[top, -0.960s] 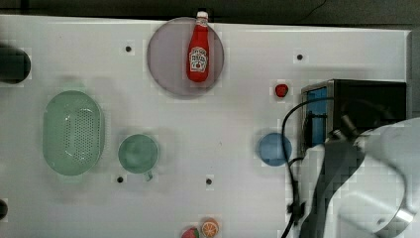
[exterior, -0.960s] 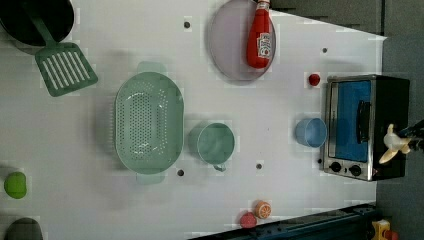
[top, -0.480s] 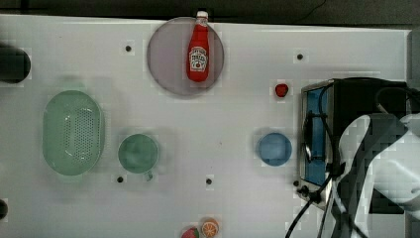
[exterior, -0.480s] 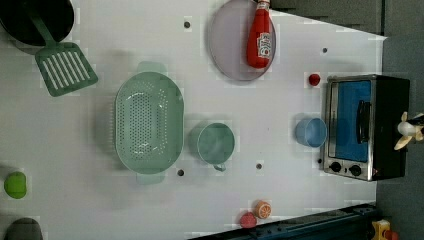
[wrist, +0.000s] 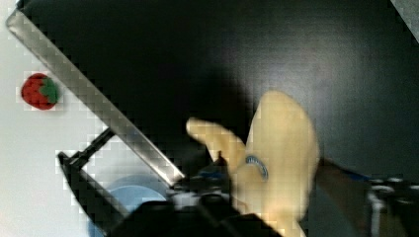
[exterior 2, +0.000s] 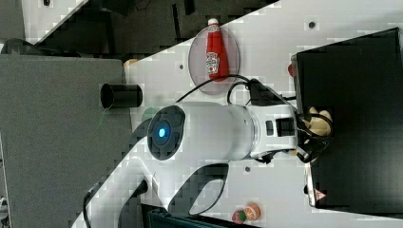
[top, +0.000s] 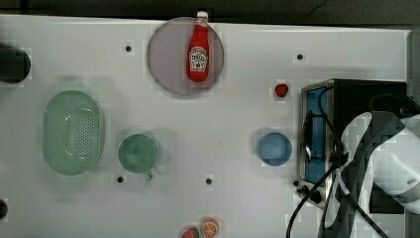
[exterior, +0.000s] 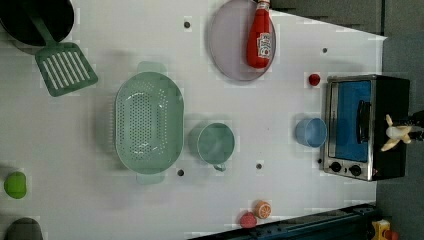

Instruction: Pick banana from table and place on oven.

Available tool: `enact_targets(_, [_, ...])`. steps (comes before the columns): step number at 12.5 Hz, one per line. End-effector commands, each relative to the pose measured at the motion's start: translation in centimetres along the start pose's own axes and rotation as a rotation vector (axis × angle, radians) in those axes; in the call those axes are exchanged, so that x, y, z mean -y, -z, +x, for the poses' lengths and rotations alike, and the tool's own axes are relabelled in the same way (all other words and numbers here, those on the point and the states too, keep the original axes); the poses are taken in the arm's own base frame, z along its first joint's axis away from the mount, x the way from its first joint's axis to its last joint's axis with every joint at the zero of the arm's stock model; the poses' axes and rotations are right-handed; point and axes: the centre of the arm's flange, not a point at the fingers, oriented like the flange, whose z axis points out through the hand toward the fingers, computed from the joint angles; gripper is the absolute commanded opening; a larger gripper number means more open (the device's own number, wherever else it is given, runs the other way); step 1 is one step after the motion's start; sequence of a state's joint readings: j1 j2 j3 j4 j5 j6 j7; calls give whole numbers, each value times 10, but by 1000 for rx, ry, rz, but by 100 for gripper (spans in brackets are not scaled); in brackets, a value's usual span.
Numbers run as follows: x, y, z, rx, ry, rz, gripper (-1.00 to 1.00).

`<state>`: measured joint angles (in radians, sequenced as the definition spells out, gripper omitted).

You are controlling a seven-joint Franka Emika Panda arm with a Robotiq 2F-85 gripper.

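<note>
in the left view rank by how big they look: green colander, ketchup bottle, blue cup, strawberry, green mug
Largest to smallest in the left view:
1. green colander
2. ketchup bottle
3. green mug
4. blue cup
5. strawberry
The bottle and mug look close in area; the bottle is longer, so that pair is unsure.
</note>
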<state>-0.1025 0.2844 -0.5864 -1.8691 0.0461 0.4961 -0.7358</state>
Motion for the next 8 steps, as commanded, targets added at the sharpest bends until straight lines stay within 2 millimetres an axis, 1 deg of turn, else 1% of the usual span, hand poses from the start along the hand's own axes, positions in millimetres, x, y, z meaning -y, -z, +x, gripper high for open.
enact_targets(1, [3, 33, 4, -78, 63, 41, 71])
enact_targets(2, [2, 39, 3, -84, 65, 44, 100])
enact_targets(3, [1, 53, 1, -96, 69, 53, 100])
enact_targets(4, [0, 72, -3, -99, 78, 59, 100])
enact_targets(5, [0, 96, -11, -101, 87, 81, 100])
enact_targets(7, [5, 147, -35, -91, 122, 122, 100])
enact_targets(8, [11, 169, -50, -81, 142, 111, 100])
